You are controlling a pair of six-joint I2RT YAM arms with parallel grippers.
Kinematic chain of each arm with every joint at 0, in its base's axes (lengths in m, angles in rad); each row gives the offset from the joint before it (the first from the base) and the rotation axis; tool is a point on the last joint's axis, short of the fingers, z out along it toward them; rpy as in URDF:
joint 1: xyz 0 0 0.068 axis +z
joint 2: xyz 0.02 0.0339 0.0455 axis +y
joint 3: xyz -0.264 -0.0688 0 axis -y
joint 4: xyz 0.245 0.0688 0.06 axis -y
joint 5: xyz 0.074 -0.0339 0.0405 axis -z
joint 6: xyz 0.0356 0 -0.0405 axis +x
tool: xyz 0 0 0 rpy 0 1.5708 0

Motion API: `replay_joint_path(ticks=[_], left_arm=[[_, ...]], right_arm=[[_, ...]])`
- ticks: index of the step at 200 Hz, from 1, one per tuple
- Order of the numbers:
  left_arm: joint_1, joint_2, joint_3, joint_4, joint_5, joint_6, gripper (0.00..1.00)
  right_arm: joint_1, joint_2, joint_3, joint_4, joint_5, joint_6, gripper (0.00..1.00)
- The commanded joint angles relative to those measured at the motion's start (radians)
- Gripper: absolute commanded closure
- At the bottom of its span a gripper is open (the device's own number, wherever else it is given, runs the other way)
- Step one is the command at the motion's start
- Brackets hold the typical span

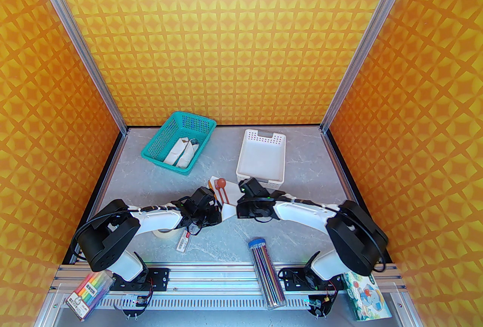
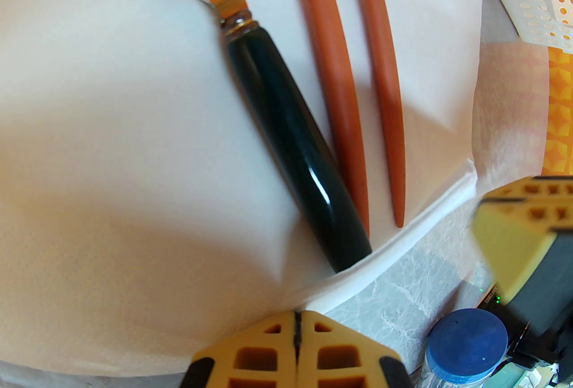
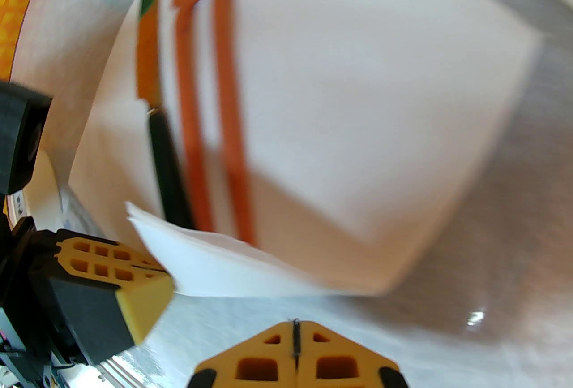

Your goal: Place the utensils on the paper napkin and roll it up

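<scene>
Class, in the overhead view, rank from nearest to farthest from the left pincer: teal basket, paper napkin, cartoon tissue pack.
1. paper napkin, right beside the left pincer.
2. teal basket, far left of the table.
3. cartoon tissue pack, near right corner.

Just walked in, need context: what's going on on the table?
The knife, fork and spoon lie side by side on the paper napkin. The left gripper and right gripper are both shut at its near edge, which curls up over the handle ends. No full roll yet.
</scene>
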Motion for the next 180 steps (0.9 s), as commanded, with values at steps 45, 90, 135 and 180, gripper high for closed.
replay_joint_path(ticks=[45, 90, 135, 180], left_arm=[[0.009, 0.014, -0.002, -0.086, -0.031, -0.009, 0.99], [0.009, 0.012, -0.003, -0.088, -0.030, -0.014, 0.99], [0.010, 0.014, -0.004, -0.091, -0.030, -0.014, 0.99], [0.009, 0.015, -0.001, -0.094, -0.030, -0.015, 1.00]], right_arm=[[0.008, 0.057, 0.035, 0.058, 0.016, 0.014, 1.00], [0.007, 0.067, 0.048, 0.010, 0.060, -0.004, 1.00], [0.006, 0.082, 0.052, -0.038, 0.108, -0.008, 1.00], [-0.005, 0.096, 0.053, -0.058, 0.121, -0.009, 1.00]])
